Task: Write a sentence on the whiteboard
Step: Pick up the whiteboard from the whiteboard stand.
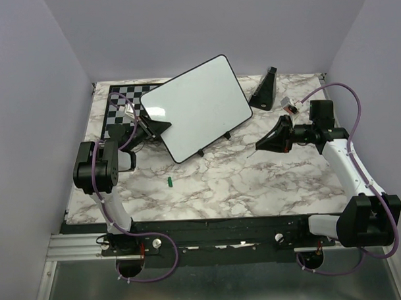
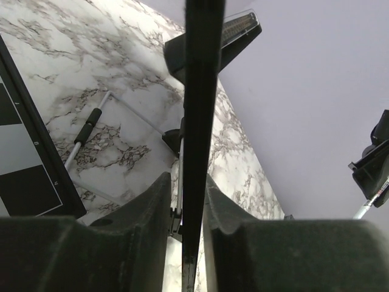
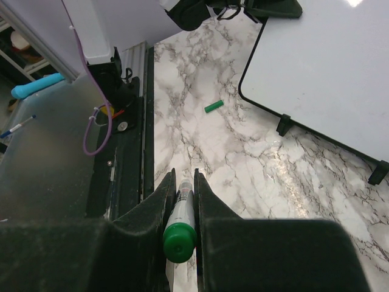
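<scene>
The whiteboard's [image 1: 199, 107] left edge is straddled by the left gripper [image 2: 188, 188]; whether it is clamped cannot be told. A marker [image 3: 181, 213] is pinched tight in the right gripper [image 3: 184, 179], well right of the whiteboard, with marbled table [image 1: 254, 181] seen between.

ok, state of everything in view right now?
whiteboard: blank, rim between left fingers
left fingers: straddling the rim, grip unclear
right fingers: shut on marker
marker: held, tip sticking out
cap: lying loose, apart from marker
chessboard: flat, partly hidden by whiteboard
</scene>
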Robot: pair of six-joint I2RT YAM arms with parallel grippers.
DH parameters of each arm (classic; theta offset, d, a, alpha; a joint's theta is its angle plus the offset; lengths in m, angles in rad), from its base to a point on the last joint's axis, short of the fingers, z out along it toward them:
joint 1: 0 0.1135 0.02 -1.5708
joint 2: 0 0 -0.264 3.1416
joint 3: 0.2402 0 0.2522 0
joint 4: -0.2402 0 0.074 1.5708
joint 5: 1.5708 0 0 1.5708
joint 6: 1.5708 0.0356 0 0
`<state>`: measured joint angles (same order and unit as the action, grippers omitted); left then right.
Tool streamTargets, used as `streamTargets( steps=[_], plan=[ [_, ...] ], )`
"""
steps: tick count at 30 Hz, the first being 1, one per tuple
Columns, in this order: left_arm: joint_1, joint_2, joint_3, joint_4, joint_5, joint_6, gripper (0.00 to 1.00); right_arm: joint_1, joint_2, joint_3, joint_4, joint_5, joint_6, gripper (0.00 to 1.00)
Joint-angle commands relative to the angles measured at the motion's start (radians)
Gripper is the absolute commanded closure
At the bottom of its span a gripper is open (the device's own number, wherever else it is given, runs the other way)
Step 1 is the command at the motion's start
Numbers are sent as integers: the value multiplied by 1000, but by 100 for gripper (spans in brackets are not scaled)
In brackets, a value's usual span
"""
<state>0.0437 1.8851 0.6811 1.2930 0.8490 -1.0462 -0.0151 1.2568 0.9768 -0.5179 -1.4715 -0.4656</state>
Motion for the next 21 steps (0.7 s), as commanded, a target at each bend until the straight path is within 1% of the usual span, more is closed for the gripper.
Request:
streamTargets(
  steps=[1, 2, 5, 9, 16, 18, 19, 21],
  plan=[
    [-11, 25, 11, 127, -13, 9, 71, -5, 6, 28, -13, -33, -22, 99],
    [-11, 25, 9, 132, -10, 2, 81, -5, 6, 28, -13, -33, -22, 99],
    [-11, 29, 9, 166, -5, -24, 100, -5, 6, 28, -13, -33, -22, 99],
    [-11, 20, 11, 210, -10, -64, 100, -5, 7, 30, -16, -32, -24, 99],
    [-10, -39, 70, 241, -33, -159, 100, -5, 4, 33, -22, -32, -30, 99],
    [-10, -66, 83, 221, -42, -163, 100, -5, 4, 33, -25, -32, -33, 99],
    [-10, -95, 98, 174, -42, -153, 100, -5, 3, 34, -28, -33, -33, 99],
    [-11, -121, 116, 137, -44, -143, 100, -5, 3, 37, -31, -33, -36, 99]
  ],
)
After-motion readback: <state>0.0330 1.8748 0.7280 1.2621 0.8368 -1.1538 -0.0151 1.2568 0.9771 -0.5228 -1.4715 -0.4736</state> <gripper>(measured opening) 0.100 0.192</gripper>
